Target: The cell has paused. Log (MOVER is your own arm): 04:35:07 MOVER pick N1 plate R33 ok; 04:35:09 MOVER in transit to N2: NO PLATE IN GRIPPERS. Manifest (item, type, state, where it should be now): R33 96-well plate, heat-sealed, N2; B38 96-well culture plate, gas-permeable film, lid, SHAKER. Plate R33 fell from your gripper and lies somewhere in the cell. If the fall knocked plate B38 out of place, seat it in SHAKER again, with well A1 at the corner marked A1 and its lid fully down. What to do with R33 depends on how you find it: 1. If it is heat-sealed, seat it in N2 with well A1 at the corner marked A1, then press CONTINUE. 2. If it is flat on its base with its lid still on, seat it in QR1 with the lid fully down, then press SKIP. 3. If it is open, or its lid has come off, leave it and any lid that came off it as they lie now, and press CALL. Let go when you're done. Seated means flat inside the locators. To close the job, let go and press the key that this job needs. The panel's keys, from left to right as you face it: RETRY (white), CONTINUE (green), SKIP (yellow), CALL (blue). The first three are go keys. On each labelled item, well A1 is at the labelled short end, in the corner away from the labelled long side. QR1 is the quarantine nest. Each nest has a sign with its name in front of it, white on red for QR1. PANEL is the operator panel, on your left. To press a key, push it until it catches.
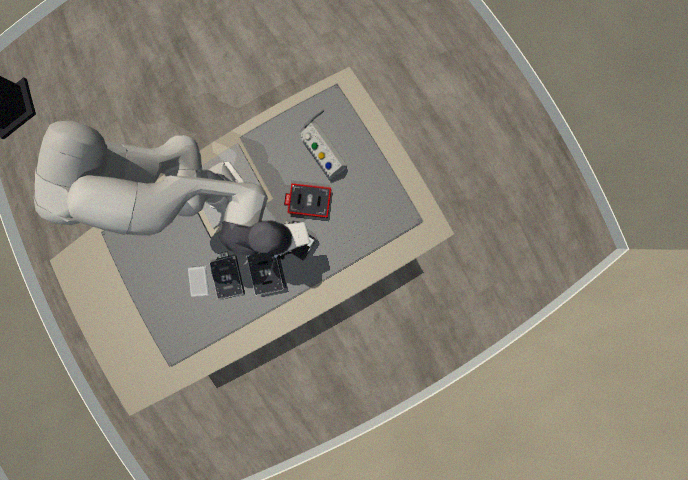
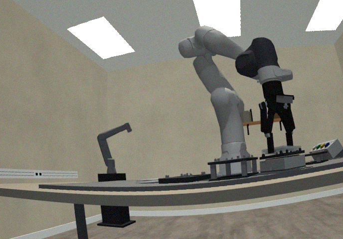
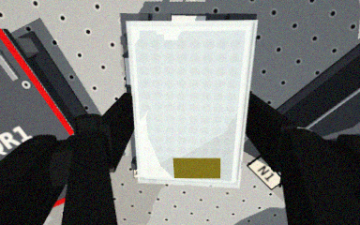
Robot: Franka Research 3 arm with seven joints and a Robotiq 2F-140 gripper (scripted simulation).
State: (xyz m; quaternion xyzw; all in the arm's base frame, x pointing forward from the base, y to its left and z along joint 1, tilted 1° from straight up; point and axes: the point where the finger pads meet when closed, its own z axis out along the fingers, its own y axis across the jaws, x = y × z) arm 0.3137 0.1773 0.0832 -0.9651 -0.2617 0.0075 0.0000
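My gripper is shut on the long sides of a white 96-well plate with a clear glossy cover and an olive label at its near short end. In the side view the gripper holds the plate level, at or just above the dark locator top of a grey block. From above, the plate sticks out from under my wrist. A second flat white plate lies on the mat left of two dark nests. I cannot tell which plate is which.
The red-framed QR1 nest lies left of the held plate. The N1 sign and a dark nest are on its right. The key panel stands beyond QR1. A raised stand is beside the grey block.
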